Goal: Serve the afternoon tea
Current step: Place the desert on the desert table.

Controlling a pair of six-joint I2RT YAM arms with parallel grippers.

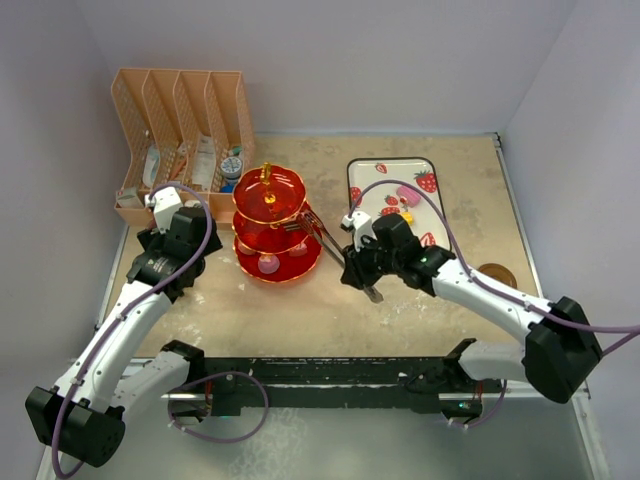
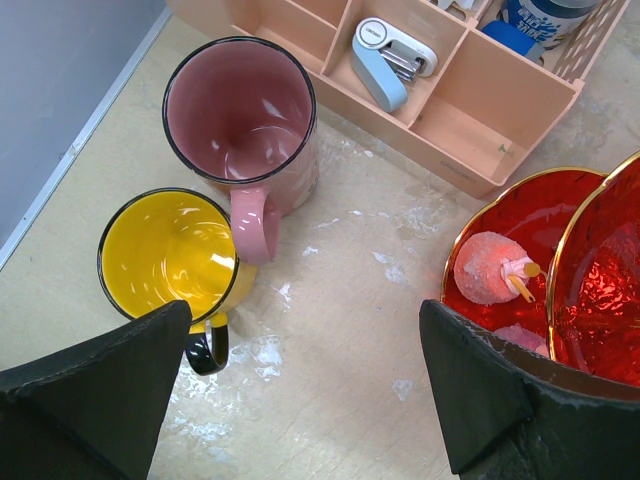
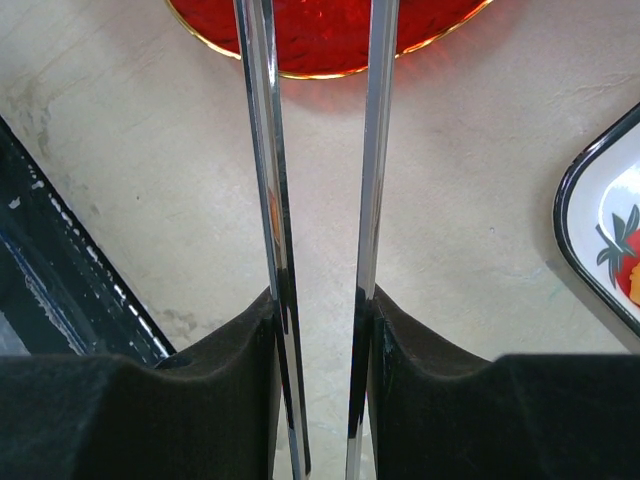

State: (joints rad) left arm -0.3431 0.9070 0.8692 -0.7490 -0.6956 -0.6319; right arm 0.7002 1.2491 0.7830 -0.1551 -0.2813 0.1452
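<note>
Worktop (image 1: 420, 300) from top cam carries red translucent three-tier stand w/ gold rims (image 1: 285, 245) left of centre; left wrist: left hand (image 2: 300, 330) spread wide, empty, near pink mug (image 2: 240, 120) & yellow mug (image 2: 165, 250) side by side; right wrist: right hand (image 3: 320, 310) clamped on metal tongs (image 3: 258, 150) reaching toward stand.

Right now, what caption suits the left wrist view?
Open left hand above pink mug, yellow mug and red gold-rimmed tiered stand.

Top view: pink mug (image 2: 240, 110) and yellow mug (image 2: 165, 255) hidden under left arm (image 1: 125, 320). Right wrist: tongs (image 3: 375, 150) tips cut off at top edge. Left wrist: stand (image 2: 500, 225) cropped at right edge.
</note>
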